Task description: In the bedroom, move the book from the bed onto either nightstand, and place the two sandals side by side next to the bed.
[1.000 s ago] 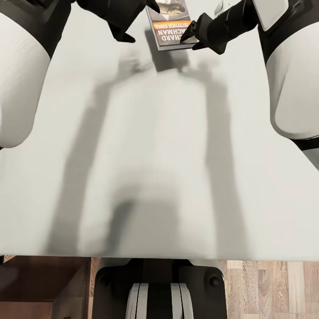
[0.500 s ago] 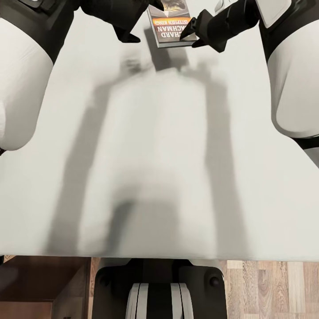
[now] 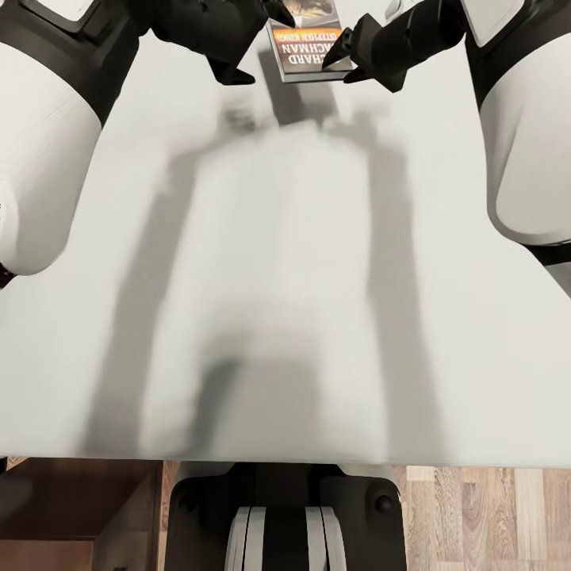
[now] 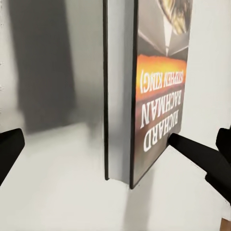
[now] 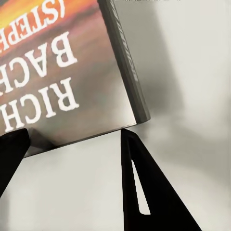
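Note:
The book (image 3: 306,49), a dark paperback with an orange band and white lettering, is held up above the far middle of the bed (image 3: 285,277), over its off-white mattress. It is cover up, showing its page block (image 4: 118,96) and casting a dark shadow. My left gripper (image 3: 262,46) is open, its fingers (image 4: 199,156) wide apart on either side of the book's near end. My right gripper (image 3: 338,71) is closed on the book's near corner (image 5: 137,113), holding it.
The mattress edge runs across the bottom of the head view. Below it are a light wood-plank floor (image 3: 484,515), a dark brown wooden piece (image 3: 71,507) at the lower left, and my own base (image 3: 285,515) against the bed.
My left gripper has moved right, closer around the book. The book has moved slightly farther away. The right gripper has edged with it.

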You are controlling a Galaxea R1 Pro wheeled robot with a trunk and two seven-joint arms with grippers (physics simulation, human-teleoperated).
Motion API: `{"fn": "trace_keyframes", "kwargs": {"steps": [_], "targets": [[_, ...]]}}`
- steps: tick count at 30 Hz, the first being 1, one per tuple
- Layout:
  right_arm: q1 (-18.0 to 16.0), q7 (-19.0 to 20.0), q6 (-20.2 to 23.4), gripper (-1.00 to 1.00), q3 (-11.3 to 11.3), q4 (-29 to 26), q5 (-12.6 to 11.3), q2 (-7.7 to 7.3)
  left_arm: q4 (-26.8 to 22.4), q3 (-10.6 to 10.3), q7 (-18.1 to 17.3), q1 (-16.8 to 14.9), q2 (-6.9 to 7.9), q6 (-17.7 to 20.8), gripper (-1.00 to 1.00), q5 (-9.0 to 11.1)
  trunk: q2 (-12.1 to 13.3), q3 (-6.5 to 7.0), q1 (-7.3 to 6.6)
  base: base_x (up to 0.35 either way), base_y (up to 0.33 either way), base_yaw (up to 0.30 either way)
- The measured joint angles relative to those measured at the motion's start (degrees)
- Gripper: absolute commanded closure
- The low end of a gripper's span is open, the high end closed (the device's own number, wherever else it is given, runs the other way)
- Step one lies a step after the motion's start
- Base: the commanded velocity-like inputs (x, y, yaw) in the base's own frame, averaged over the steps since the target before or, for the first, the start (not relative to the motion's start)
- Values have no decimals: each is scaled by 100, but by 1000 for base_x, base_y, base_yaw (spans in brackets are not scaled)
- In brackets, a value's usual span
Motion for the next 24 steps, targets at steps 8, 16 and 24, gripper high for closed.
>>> {"fn": "trace_keyframes", "kwargs": {"steps": [8, 16, 24], "targets": [[-39, -7, 0, 100, -60, 25, -1, 0, 57, -5, -68, 78, -7, -117, -100, -5, 0, 0, 0, 0, 0, 0], [-63, -11, 0, 100, -79, 39, -3, 4, 77, -7, -95, 125, -11, -265, -100, -11, 0, 0, 0, 0, 0, 0], [-99, -1, 0, 100, -164, 121, -163, 12, 83, -11, -104, 160, -23, -447, -100, -20, 0, 0, 0, 0, 0, 0]]}}
